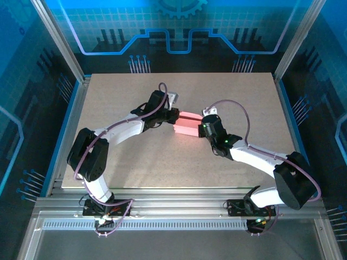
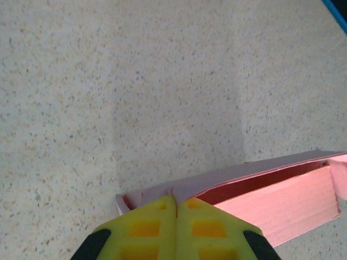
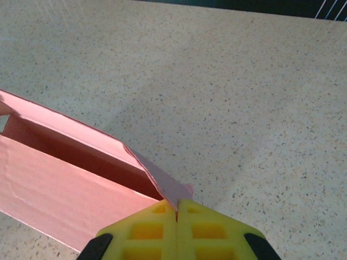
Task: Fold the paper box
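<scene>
— Where is the paper box (image 1: pixel 187 124)?
— At the middle of the table (image 1: pixel 162 168), between the two arms. It is thin pink card, half-formed into a long open trough, with crisp creases and a darker inside.
— And the left gripper (image 2: pixel 176 201)?
— Its yellow, waffle-patterned pads (image 2: pixel 146 227) are pressed flat together, pinching a thin flap at one end of the box.
— The right gripper (image 3: pixel 177 208)?
— It is closed tight on the pointed flap at the opposite end. The table is pale, speckled and matte.
</scene>
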Controlling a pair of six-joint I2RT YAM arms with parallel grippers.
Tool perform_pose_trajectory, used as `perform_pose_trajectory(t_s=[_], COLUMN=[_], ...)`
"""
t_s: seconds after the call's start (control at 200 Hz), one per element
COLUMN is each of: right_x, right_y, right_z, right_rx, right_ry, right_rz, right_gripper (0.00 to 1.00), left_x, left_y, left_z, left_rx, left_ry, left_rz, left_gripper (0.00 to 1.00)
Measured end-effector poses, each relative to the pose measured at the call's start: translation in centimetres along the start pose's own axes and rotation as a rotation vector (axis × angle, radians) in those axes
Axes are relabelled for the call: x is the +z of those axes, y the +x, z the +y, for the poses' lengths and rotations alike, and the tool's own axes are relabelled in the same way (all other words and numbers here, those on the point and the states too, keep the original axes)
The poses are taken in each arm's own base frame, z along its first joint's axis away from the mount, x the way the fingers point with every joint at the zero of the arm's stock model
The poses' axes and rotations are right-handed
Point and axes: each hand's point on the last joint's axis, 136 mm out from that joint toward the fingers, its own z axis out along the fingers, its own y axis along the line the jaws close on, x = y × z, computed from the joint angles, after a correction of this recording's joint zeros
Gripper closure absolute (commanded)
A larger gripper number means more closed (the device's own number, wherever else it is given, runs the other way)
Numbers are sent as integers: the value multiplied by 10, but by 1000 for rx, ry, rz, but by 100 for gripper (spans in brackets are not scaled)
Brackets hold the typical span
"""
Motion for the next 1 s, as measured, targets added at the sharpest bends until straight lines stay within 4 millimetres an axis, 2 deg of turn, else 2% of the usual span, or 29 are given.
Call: perform_pose_trajectory(t_s=[0.15,0.275,0.425,0.58,0.861,1.001], right_x=[0,0,-1,-1,5,9], right_y=[-2,-2,-1,0,7,4], right_z=[1,1,6,9,11,14], right_rx=[-4,-7,-16,-22,-20,-7], right_ry=[-3,-6,-21,-34,-31,-27], right_rz=[-8,-8,-5,-1,23,37], right_gripper=[98,98,98,98,98,98], left_x=[-2,-4,-5,-9,-15,-19], left_y=[-7,-10,-8,-1,-1,-6], left_z=[0,0,1,4,12,13], left_rx=[3,11,56,101,126,115], left_ry=[-6,-8,-19,-45,-95,-101], left_rz=[-30,-43,-36,-1,39,44], left_gripper=[82,71,60,52,51,50])
